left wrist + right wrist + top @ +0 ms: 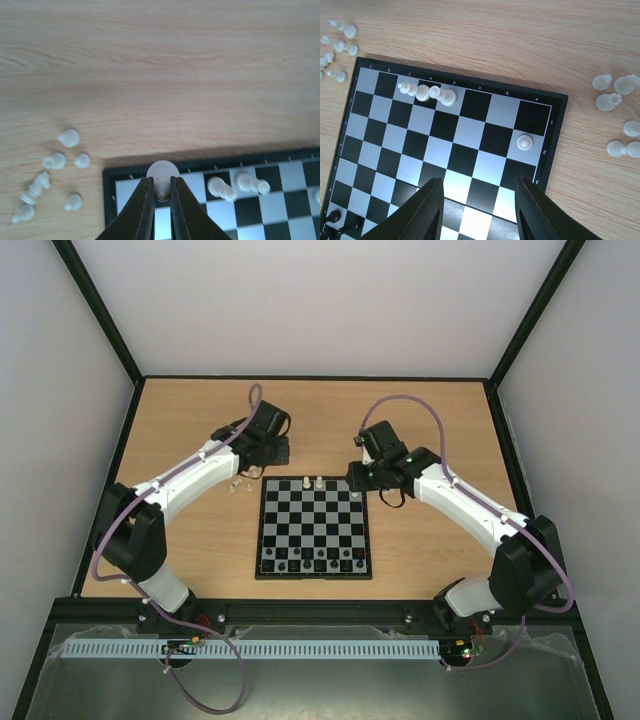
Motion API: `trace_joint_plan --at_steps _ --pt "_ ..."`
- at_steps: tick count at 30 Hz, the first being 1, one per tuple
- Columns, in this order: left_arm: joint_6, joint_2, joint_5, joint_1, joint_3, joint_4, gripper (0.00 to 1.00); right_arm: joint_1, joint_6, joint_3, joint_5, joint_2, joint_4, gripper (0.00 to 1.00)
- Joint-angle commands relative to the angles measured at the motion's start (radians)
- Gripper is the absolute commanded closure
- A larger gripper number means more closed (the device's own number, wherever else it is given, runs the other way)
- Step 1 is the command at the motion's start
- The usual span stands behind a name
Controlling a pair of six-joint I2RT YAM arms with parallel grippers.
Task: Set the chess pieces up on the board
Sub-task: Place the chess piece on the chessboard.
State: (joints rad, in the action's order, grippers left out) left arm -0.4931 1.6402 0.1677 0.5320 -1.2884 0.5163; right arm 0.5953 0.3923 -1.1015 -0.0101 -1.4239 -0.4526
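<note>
The board point(313, 530) lies at the table's middle. My left gripper point(161, 189) is shut on a whitish chess piece point(162, 179) and holds it over the board's far-left corner point(109, 200). Two white pieces point(221, 187) stand on the far row to its right, also seen in the top view point(312, 483). My right gripper point(479, 181) is open and empty above the board's right side point(470, 131). A white pawn point(524, 142) stands near the right edge. Loose white pieces point(55, 162) lie on the table left of the board.
More loose white pieces point(620, 115) lie on the wood right of the board. Tiny black pieces point(312, 558) stand along the board's near rows. The left arm point(190, 480) and right arm point(460, 500) flank the board. Dark frame posts border the table.
</note>
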Motion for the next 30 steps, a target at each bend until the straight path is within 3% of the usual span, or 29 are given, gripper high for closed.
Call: trace_joint_plan --at_steps 1,16,30 --pt "0.011 0.009 -0.029 0.069 0.022 0.094 0.97 0.003 -0.007 -0.017 0.013 0.028 -0.062 0.60" --pt "-0.001 0.136 -0.045 0.182 -0.007 0.077 0.95 0.003 -0.009 -0.011 0.023 0.025 -0.063 0.60" --pt "-0.006 0.214 0.007 0.154 -0.044 0.039 0.93 0.002 -0.009 -0.009 0.019 0.022 -0.062 0.60"
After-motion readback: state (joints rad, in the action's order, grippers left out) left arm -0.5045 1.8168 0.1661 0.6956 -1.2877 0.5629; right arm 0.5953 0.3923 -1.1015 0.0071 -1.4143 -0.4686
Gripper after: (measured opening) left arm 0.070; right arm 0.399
